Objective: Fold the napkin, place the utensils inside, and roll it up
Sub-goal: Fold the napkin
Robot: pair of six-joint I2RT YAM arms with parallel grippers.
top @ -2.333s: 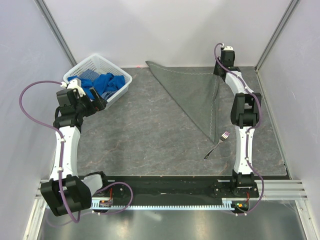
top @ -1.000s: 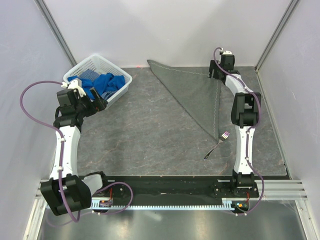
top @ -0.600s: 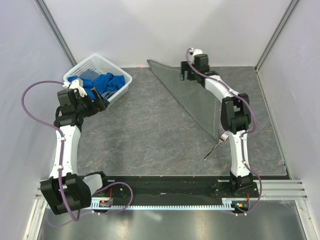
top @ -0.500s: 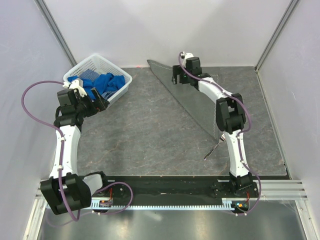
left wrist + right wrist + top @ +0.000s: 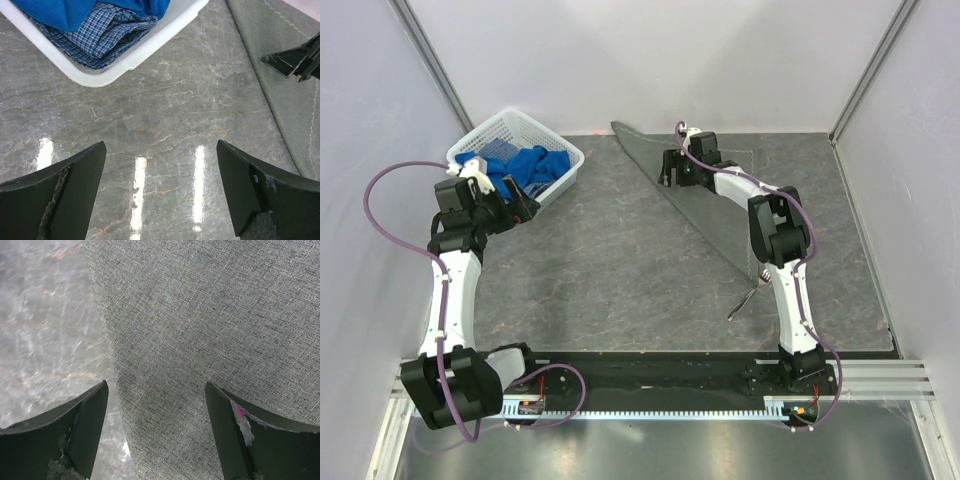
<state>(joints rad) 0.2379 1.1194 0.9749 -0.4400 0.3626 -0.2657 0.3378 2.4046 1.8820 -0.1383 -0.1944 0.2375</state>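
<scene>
Napkin [image 5: 728, 222] folded triangular, right tool [image 5: 668, 172] open above it, fork [image 5: 741, 303] nearby

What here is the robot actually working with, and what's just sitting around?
For the job:
- napkin, lying as a triangle
- fork, near the napkin's pointed near end

Just lying about:
- white basket
- blue cloths in it
- checked cloth in it

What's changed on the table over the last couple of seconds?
The right gripper swept left from the far right corner of the napkin along its far edge and now hovers over the cloth near the diagonal edge, jaws open, holding nothing. Its arm now partly hides the fork. Unchanged: the napkin's triangle shape, the fork's place, the left gripper open beside the basket.
</scene>
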